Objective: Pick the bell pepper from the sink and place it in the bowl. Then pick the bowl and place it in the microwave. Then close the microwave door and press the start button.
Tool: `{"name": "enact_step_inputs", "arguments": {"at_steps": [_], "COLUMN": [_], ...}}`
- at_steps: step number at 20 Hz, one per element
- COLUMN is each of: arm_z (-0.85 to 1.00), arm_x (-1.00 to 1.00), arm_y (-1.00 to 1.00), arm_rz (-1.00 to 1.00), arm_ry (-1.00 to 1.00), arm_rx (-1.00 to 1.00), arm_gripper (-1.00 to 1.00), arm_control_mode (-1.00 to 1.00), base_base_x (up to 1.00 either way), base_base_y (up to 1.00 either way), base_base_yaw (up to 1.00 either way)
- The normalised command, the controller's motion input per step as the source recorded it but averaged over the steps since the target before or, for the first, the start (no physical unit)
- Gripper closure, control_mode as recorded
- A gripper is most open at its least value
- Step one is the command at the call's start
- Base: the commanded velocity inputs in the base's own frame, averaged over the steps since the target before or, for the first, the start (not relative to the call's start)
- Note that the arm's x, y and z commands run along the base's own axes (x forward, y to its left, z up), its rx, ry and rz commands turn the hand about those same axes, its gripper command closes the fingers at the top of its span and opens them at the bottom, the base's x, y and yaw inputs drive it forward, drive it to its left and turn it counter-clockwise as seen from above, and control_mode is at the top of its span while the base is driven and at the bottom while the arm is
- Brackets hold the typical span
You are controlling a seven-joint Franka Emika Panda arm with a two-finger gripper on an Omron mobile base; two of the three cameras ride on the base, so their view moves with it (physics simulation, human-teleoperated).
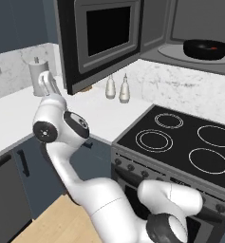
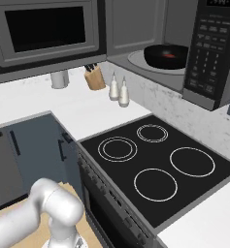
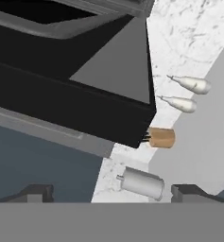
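1. the white arm (image 1: 66, 142) rose from the bottom of the left base view, bent at its dark elbow and reached up and left toward the open microwave door (image 1: 102, 38).
2. in the hand view the gripper (image 3: 111, 191) had its two dark fingertips (image 3: 35, 193) spread wide at the two bottom corners, released, with nothing between them.
3. just beyond the fingertips, the hand view showed a steel canister (image 3: 142, 183) and a wooden knife block (image 3: 161, 137) on the white counter (image 3: 203, 142), with the dark edge of the door above them.
4. the black stove top (image 2: 160, 167) with four ring burners sat in front of the base, with the white counter to its left.
5. two pale shakers (image 2: 118, 90) stood side by side on the counter near the marble back wall, between the knife block and the stove.
6. the microwave (image 2: 184, 53) hung above the counter with its door swung wide open to the left.
7. the black bowl (image 2: 166, 56) rested on the round plate inside the grey cavity.
8. the bell pepper (image 2: 170, 55) showed as a small red spot inside the bowl.
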Motion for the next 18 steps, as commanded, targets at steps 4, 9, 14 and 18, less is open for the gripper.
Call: {"name": "enact_step_inputs", "arguments": {"at_steps": [4,9,14,18], "arm_z": [0.00,0.00,0.00,0.00], "arm_x": [0.46,0.28,0.03,-0.07], "arm_y": [0.00,0.00,0.00,-0.19], "arm_rz": [-0.05,-0.14,-0.23,-0.24], "arm_ry": [0.00,-0.01,-0.17,-0.26], "arm_rx": [0.00,0.00,0.00,0.01], "arm_gripper": [-1.00,-1.00,-1.00,-1.00], "arm_control_mode": [-1.00,-1.00,-1.00,-1.00], "base_base_x": [0.00,0.00,0.00,0.00], "base_base_y": [0.00,0.00,0.00,0.00], "base_base_yaw": [0.00,0.00,0.00,0.00]}}
